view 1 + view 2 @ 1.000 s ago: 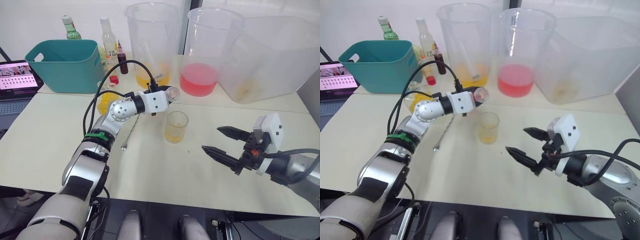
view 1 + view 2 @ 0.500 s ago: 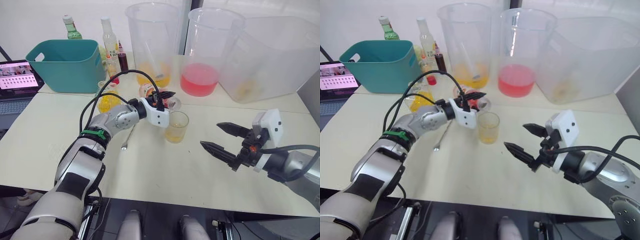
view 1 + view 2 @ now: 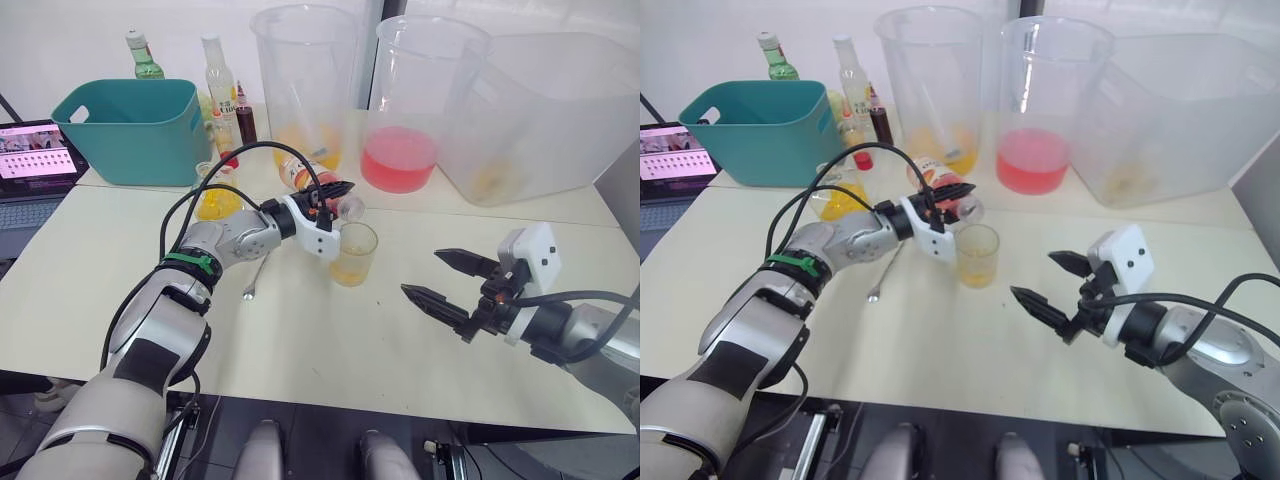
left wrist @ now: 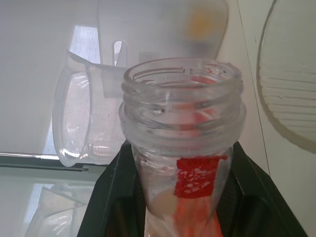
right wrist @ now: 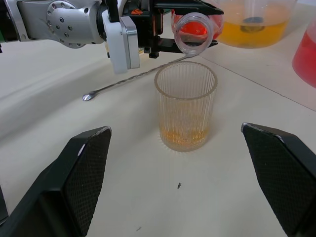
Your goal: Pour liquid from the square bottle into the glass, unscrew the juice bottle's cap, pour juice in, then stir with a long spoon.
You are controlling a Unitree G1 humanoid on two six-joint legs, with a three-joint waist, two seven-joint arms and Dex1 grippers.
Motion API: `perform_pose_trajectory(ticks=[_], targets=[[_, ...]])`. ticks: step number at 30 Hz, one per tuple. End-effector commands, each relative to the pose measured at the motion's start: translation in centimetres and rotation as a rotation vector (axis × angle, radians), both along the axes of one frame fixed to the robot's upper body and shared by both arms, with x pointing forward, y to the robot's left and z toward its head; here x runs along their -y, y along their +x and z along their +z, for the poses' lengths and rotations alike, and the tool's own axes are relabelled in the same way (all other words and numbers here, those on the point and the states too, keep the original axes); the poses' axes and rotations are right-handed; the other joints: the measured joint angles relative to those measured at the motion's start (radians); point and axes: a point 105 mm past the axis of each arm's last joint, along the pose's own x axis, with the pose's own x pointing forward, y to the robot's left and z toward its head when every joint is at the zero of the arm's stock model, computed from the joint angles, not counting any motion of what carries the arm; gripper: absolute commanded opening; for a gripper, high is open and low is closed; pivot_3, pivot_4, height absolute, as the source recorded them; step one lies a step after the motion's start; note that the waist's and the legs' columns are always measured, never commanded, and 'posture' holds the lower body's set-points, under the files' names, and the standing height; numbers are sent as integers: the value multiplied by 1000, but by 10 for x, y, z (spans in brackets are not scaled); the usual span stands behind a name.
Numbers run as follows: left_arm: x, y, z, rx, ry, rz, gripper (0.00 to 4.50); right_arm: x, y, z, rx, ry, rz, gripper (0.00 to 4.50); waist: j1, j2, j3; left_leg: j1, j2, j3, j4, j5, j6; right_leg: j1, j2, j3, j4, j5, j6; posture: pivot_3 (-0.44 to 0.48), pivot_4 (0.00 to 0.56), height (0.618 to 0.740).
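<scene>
Juice bottle (image 3: 318,190), uncapped and pinched in the left gripper (image 3: 335,192), lies nearly level — mouth toward the glass (image 3: 353,253), just behind and above its rim. The long spoon (image 3: 258,275) lies on the table (image 3: 300,340) under the arm.

Left wrist view: open threaded neck between 2 black fingers (image 4: 111,197).

Right wrist view: right gripper (image 5: 182,187) spread wide, empty, facing the glass; nothing between.
</scene>
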Motion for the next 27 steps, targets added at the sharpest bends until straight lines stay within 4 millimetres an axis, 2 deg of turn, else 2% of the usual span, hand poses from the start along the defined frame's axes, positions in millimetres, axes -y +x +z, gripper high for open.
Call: perform_pose_trajectory(ticks=[1,20,27], targets=[[6,-3,32,104,-42,-37,1383,-2,-2,8,49,4,12,4459,0,0,0,0,0,0,0,0,0,0,0,0,0,0,0,0,150,719],[14,-6,35,219,19,-60,1383,-10,1,10,71,13,37,4459,-1,0,0,0,0,0,0,0,-1,0,0,0,1,0,0,0,150,719],[12,-2,35,174,-18,-33,1383,-11,1,10,69,12,40,4459,1,0,0,0,-1,0,0,1,-1,0,-1,0,2,0,0,0,150,719]])
